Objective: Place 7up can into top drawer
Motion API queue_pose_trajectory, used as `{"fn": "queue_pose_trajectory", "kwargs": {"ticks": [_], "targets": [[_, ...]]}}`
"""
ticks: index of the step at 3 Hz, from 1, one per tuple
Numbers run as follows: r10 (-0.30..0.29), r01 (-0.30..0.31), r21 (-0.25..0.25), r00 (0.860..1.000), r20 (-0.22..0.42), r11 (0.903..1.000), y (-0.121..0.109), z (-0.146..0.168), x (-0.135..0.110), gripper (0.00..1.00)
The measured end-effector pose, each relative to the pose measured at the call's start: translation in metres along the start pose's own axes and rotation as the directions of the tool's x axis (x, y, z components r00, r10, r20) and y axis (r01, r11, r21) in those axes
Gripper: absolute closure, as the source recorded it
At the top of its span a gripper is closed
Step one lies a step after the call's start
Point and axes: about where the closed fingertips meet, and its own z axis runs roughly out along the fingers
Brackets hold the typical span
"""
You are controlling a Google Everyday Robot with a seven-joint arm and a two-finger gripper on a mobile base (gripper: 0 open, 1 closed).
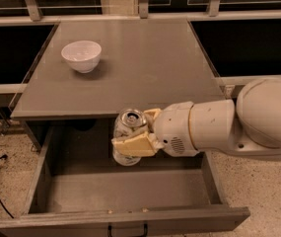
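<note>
One grey table (130, 78); under it one grey top drawer (125, 217), open. One cream-fingered tool (130, 130) over the drawer's rear. One white bowl (82, 55) on the table. One dented silver 7up can (130, 118), upright, clamped between the tool's fingers (132, 145).

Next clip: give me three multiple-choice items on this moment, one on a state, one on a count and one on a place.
1. The top drawer is:
A) shut
B) pulled open
C) lifted out of the cabinet

2. How many bowls stand on the cabinet top?
A) one
B) two
C) three

3. Where is the 7up can?
A) on the cabinet top
B) upright in the gripper, over the drawer's back part
C) on its side at the drawer's front

Answers:
1 B, its bare floor shows below the cabinet top.
2 A, a single white bowl sits at the back left.
3 B, the gripper is shut on the can just past the cabinet's front edge.
</note>
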Motion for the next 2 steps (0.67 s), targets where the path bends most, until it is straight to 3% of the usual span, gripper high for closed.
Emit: {"fn": "queue_pose_trajectory", "kwargs": {"ticks": [2], "targets": [[-0.111, 0.115, -0.043, 0.991, 0.080, 0.9924, 0.012, 0.035, 0.025, 1.00]]}}
